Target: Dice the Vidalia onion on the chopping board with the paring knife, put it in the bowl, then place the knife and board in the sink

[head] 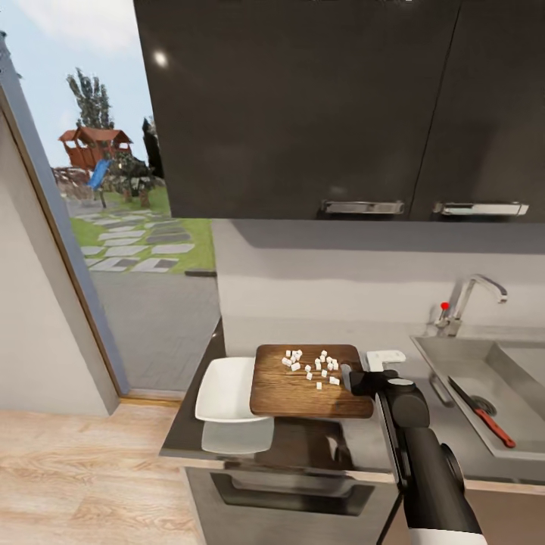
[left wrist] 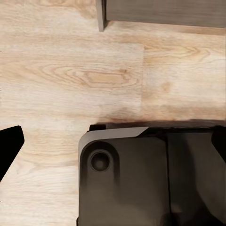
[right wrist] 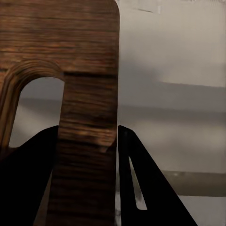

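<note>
Dark wood fills my right wrist view: the board (right wrist: pixel 87 94) stands between my two black fingers (right wrist: pixel 141 179), which pinch its edge beside the slot-shaped handle hole. From my head I see my right arm (head: pixel 431 469) reaching up and forward from the lower right, forearm rising toward the counter (head: pixel 318 446), wrist bent so that my right claw (head: pixel 356 381) meets the board's right end. The board looks lifted a little off the counter, casting a shadow beneath, and its left edge overlaps the white bowl (head: pixel 223 390) at the counter's left end. Diced onion (head: pixel 310 365) lies scattered as small white cubes over the board's far half, close to my claw. A small white object (head: pixel 384 357) sits on the counter just behind my claw.

To the right, the knife (head: pixel 484 416), red-handled, lies in the sink (head: pixel 454 356), with the tap (head: pixel 473 299) and its red knob behind.

My left wrist camera looks down at pale wooden floor (left wrist: pixel 70 70) and a dark rounded part of my own body (left wrist: pixel 141 179); a black fingertip (left wrist: pixel 9 146) shows at each side edge, and that claw is spread wide.
</note>
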`<state>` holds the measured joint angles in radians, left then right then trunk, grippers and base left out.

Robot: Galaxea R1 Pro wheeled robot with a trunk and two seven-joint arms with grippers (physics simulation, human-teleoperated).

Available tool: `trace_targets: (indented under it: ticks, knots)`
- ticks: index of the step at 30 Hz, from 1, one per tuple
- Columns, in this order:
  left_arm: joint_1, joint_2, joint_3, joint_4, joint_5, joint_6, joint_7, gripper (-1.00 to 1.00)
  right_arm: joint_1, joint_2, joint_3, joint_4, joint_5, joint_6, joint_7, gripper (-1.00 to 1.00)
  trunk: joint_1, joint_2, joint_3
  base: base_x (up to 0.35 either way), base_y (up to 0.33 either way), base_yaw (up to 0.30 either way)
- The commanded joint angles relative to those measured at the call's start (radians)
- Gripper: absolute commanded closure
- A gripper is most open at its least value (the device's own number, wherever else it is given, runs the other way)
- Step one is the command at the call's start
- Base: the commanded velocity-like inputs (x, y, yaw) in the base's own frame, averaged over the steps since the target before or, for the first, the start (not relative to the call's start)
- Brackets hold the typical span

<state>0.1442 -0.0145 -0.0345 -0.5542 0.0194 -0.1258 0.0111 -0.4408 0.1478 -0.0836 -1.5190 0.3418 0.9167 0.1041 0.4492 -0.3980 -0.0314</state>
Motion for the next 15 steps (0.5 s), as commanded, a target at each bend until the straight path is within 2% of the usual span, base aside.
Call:
trace_targets:
  ticks: [1,7,15]
  knots:
    - [0.000,0.001,-0.002,-0.001,0.002,-0.002,0.001,-1.00,-0.001,0.001,-0.001,-0.001,0.010,0.004,0.011,1.00,0.001,-0.002,0.000,0.064,0.078,0.000]
    - [0.000,0.001,-0.002,-0.001,0.002,-0.002,0.001,-1.00,-0.001,0.001,-0.001,-0.001,0.010,0.004,0.011,1.00,0.001,-0.002,0.009,0.078,0.101,0.000]
    - [0.000,0.001,-0.002,-0.001,0.002,-0.002,0.001,-1.00,-0.001,0.001,0.001,-0.001,0.011,0.004,0.011,1.00,0.001,-0.002,0.022,0.123,0.186,0.000]
